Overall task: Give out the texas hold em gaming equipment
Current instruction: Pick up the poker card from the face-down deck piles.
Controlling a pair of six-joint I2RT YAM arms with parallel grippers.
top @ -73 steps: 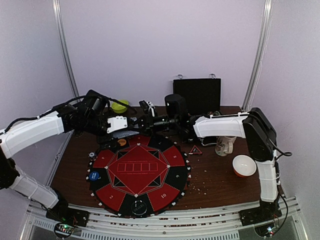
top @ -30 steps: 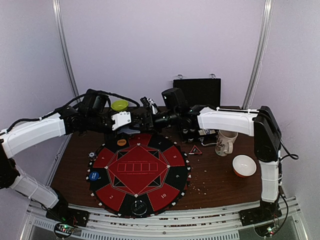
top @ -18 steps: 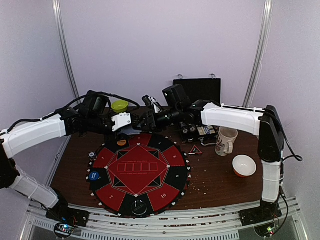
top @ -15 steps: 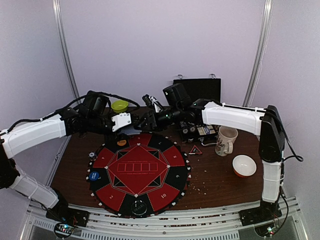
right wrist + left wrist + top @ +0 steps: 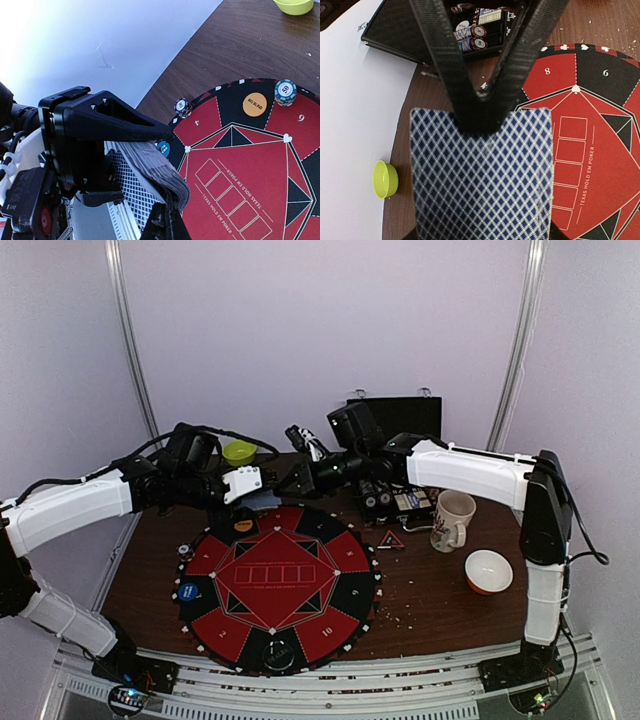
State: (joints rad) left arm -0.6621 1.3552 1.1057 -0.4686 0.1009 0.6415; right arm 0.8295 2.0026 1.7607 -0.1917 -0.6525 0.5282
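Observation:
My left gripper [image 5: 258, 486] is shut on a deck of playing cards [image 5: 480, 175] with blue diamond backs, held above the far edge of the round red-black poker mat [image 5: 275, 580]. My right gripper [image 5: 167, 222] meets it from the right and is shut on the top card at the deck's far edge; its fingers [image 5: 482, 107] form a dark V over the card. On the mat lie an orange disc [image 5: 255, 104], a blue disc [image 5: 163, 148] and striped chip stacks [image 5: 285, 92]. A red-black triangle [image 5: 390, 539] lies just right of the mat.
An open black case of chips [image 5: 475, 35] stands behind the mat. A white mug [image 5: 452, 520] and an orange bowl [image 5: 488, 570] sit at the right. A green bowl [image 5: 239, 451] is at the back left. A purple wall surrounds the table.
My right gripper has gone from open to shut at the deck's far edge, and the right arm has shifted slightly to the right. The left gripper has kept hold of the deck.

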